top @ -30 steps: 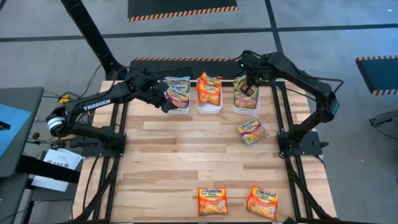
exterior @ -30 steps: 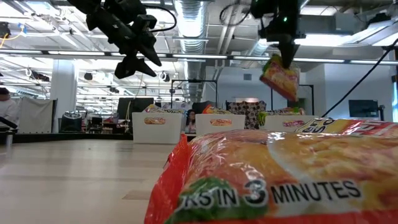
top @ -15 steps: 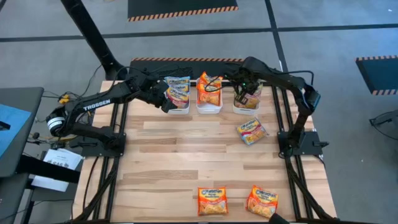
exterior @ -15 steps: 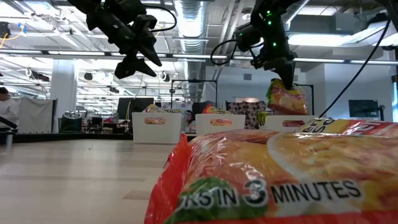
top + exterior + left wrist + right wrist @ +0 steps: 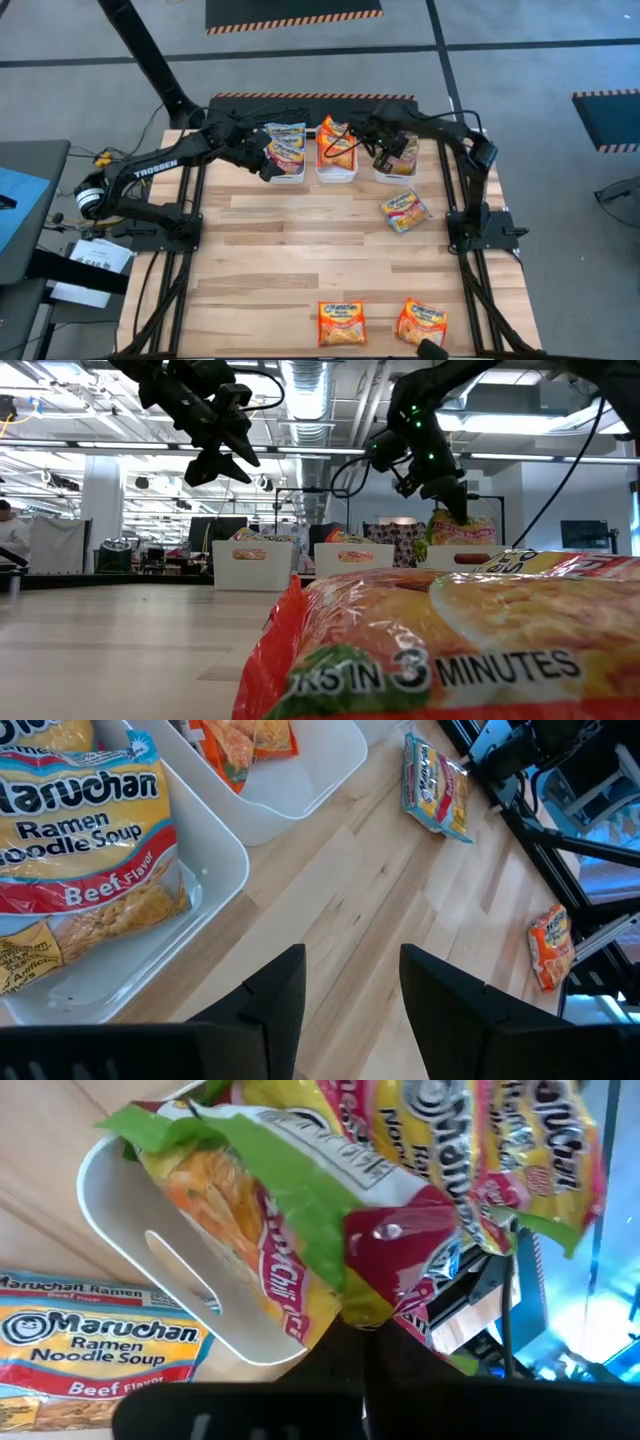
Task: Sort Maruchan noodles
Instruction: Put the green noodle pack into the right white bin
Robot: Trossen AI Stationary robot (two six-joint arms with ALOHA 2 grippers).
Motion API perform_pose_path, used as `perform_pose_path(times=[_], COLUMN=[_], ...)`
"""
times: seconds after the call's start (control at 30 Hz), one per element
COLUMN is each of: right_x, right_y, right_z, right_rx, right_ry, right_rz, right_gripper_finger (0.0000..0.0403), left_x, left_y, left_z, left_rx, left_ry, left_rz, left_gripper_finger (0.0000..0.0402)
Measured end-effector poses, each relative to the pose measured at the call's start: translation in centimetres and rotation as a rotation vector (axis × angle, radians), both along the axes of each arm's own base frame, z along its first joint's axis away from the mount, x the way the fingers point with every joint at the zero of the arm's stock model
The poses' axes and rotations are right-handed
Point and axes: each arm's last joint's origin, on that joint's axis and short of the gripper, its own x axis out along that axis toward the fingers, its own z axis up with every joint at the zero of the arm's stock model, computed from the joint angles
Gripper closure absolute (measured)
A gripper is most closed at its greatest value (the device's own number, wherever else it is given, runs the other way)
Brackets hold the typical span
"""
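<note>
Three white trays stand along the far edge: the left tray (image 5: 287, 178) holds beef packets (image 5: 80, 840), the middle tray (image 5: 337, 177) orange ones, the right tray (image 5: 396, 180) green-yellow ones. My right gripper (image 5: 455, 503) is shut on a green-yellow noodle packet (image 5: 260, 1210) over the right tray. My left gripper (image 5: 350, 1000) hovers open, holding nothing, above the table just in front of the left tray. A pale beef packet (image 5: 404, 211) lies flat in front of the right tray. Two orange packets (image 5: 342, 323) (image 5: 421, 323) lie near the front edge. My right gripper pinches the green-yellow packet by one end seam (image 5: 372, 1295) between its two fingers. The fingers come steeply from above, slanting down. The packet hangs below them, its lower end (image 5: 462, 532) down at the right tray's rim among the packets there.
Bare wood fills the table's middle and left. Black frame rails run along both sides (image 5: 460, 250). In the low view an orange packet (image 5: 450, 650) fills the foreground, close to the camera.
My right gripper has come down from high above the right tray, tipping further away from straight down. The green-yellow packet has dropped with it, from hanging clear in the air to the tray's rim.
</note>
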Motion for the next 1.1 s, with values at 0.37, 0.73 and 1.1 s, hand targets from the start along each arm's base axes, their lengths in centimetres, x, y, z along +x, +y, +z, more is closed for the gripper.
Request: perform_pose_path(times=[0.37, 0.73, 1.1], right_x=[0.5, 0.7, 0.4], right_y=[0.0, 0.2, 0.4], right_z=[-1.1, -1.0, 0.7], right_rx=[0.047, 0.075, 0.031], right_ry=[0.021, 0.035, -0.024], right_rz=[0.029, 0.097, 0.073], right_gripper_finger=[0.0380, 0.0347, 0.0280], left_x=[0.0, 0.0, 0.0], left_y=[0.0, 0.0, 0.0], left_z=[0.0, 0.0, 0.0], left_rx=[0.013, 0.022, 0.023], left_ry=[0.001, 0.007, 0.007], left_rz=[-0.009, 0.000, 0.000], left_gripper_finger=[0.0253, 0.0253, 0.0253])
